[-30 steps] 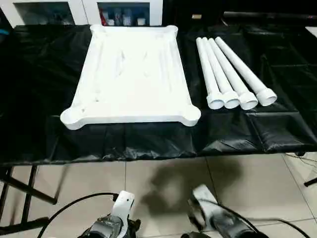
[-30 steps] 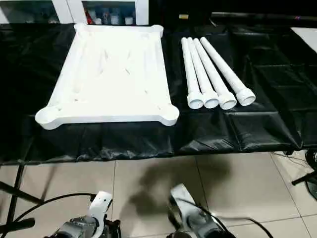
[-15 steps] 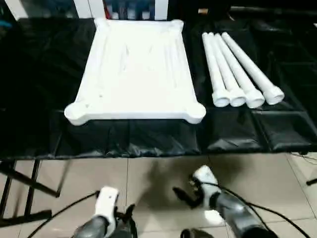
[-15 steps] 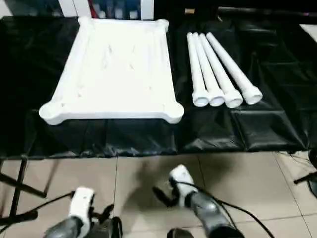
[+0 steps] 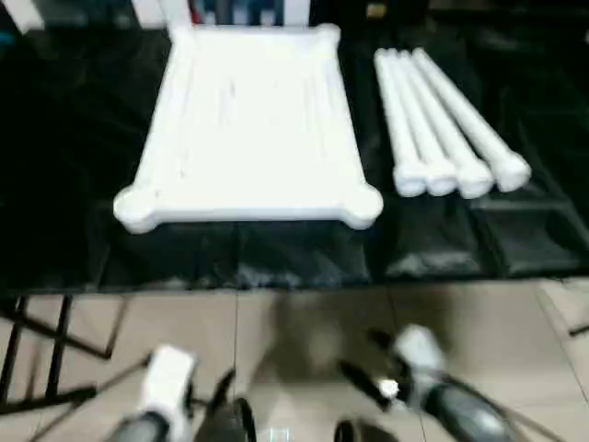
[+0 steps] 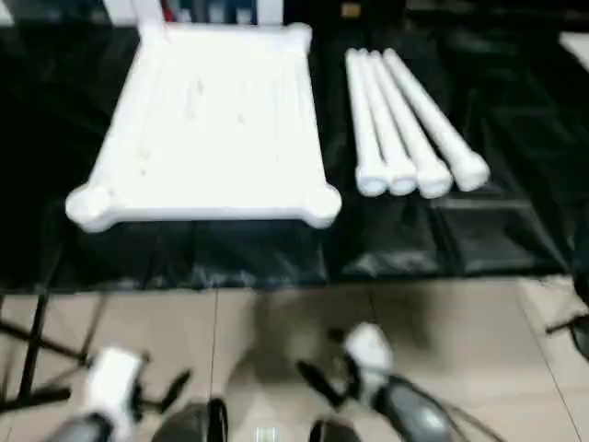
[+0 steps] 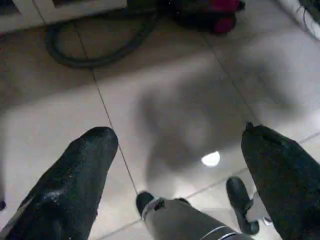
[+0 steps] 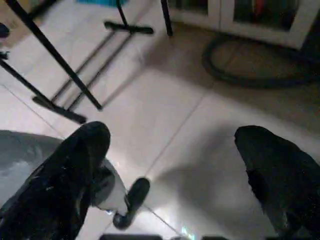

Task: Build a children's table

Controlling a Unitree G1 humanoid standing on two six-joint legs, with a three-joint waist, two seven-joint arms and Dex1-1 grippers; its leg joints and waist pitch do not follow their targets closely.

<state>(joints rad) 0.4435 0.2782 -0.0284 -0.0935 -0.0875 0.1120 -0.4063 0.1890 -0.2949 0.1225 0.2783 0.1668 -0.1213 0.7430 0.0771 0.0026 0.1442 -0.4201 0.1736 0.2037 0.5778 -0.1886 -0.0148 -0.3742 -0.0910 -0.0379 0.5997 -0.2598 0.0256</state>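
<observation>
A: In the head views, where are the parts of the children's table?

B: The table top (image 5: 248,129) lies flat on the black cover (image 5: 74,184) of the work bench, at the left of the middle. Its ribbed underside faces up, and each corner has a round socket. The four legs (image 5: 442,129) lie side by side on the same cover, just to the right of the top and apart from it. Their wide ends point to the near edge of the bench.

A: And the arms?

B: Both are low, over the tiled floor (image 5: 294,331), on the near side of the bench, well apart from the white parts. The left gripper (image 5: 207,405) is at the near left and the right gripper (image 5: 363,364) at the near right. Both are blurred here.

A: What does the left wrist view tell?

B: The two black fingers (image 7: 75,185) of the left gripper stand wide apart with nothing between them. Under them is pale floor, and the right gripper shows there below. A grey hose (image 7: 95,50) lies curved on the floor farther away.

A: And the right wrist view?

B: The right gripper's fingers (image 8: 65,175) are also spread wide and hold nothing. Beyond them I see floor tiles, the black legs of a stand (image 8: 65,75) and a cabinet (image 8: 250,15) with glass doors.
</observation>
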